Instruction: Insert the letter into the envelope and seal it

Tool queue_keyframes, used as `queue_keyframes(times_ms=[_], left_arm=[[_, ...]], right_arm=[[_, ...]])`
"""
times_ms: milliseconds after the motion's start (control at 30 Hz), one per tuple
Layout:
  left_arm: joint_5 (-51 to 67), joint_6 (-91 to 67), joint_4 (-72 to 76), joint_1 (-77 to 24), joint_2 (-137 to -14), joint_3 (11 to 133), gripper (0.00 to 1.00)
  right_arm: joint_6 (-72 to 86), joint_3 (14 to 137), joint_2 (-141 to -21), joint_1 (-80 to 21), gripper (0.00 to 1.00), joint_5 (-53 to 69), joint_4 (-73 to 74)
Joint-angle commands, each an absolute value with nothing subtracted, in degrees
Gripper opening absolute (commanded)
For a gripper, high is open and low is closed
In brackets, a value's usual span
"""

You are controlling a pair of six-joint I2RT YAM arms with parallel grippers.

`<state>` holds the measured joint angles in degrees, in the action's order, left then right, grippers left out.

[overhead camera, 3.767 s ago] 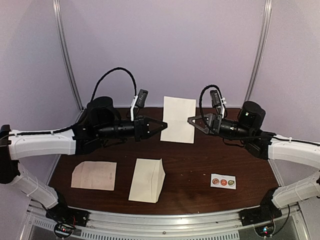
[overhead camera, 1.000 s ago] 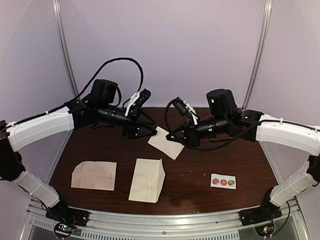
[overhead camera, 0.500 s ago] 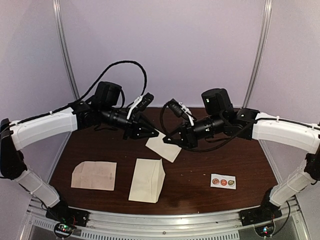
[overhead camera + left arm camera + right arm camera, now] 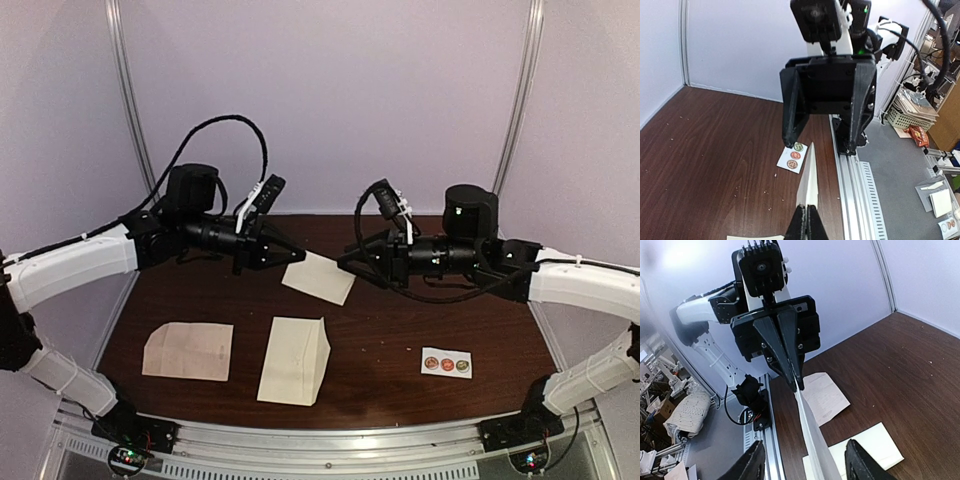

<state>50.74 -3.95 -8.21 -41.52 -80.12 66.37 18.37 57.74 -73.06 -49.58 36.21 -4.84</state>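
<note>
Cream pointed-flap paper envelope (image 4: pixel 293 362) lies on bench (image 4: pixel 400 320). Left gripper (image 4: pixel 807 223) clamps pale paper sheet (image 4: pixel 320 278) by its edge; right gripper (image 4: pixel 805 462) gapes around it. I'd close squarely, gently.

On my left wrist feed the held sheet (image 4: pixel 810 175) is edge-on, so I can't see its face, and the left gripper (image 4: pixel 806 210) is cut off by the bottom edge. The right gripper (image 4: pixel 805 442) shows only finger stubs at the bottom of its frame, and the upper left there is washed out by glare. From the top camera the stickers (image 4: pixel 446 363) are too small to make out.
</note>
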Motion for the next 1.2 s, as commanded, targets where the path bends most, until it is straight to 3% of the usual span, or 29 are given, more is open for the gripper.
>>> queue_keyframes(times_ms=[0,200,333,533,633,733,833,900,1033,1167], left_arm=[[49.5,-8.51,3.41,-40.02,-74.8,63.96,0.0],[49.04,-9.99,6.83,-39.9,-71.81,62.05,0.0],[48.55,-9.86,6.7,-39.9,-71.4,61.92,0.0],[47.29,-9.4,6.37,-39.9,-71.04,61.79,0.0],[46.09,-8.92,5.91,-39.9,-70.93,61.87,0.0],[40.45,-8.28,4.82,-39.9,-70.25,61.79,0.04],[31.95,-6.89,2.93,-39.9,-68.68,61.5,0.39],[28.03,-5.75,2.41,-39.9,-67.78,61.11,0.48],[23.74,-3.76,1.11,-40.57,-67.92,61.17,0.36],[26.45,-1.02,-1.93,-43.3,-70.88,62.7,0.35]], right_arm=[[28.11,52.27,-72.65,-49.31,0.56,34.79,-22.51],[31.0,52.87,-75.99,-49.71,0.59,37.17,-27.08],[31.39,53.99,-77.47,-50.55,0.52,37.87,-28.92],[33.44,54.3,-77.59,-50.83,0.27,39.03,-32.26],[32.97,54.36,-76.79,-50.9,0.0,37.66,-31.25],[28.06,55.41,-74.96,-50.76,0.0,34.04,-23.55],[22.0,59.25,-74.15,-50.21,0.0,29.44,-10.88],[17.68,62.66,-74.7,-49.96,0.0,26.73,-1.65],[11.87,68.61,-77.85,-49.92,0.0,25.3,13.84],[7.96,72.15,-81.21,-50.05,0.0,26.41,23.36]])
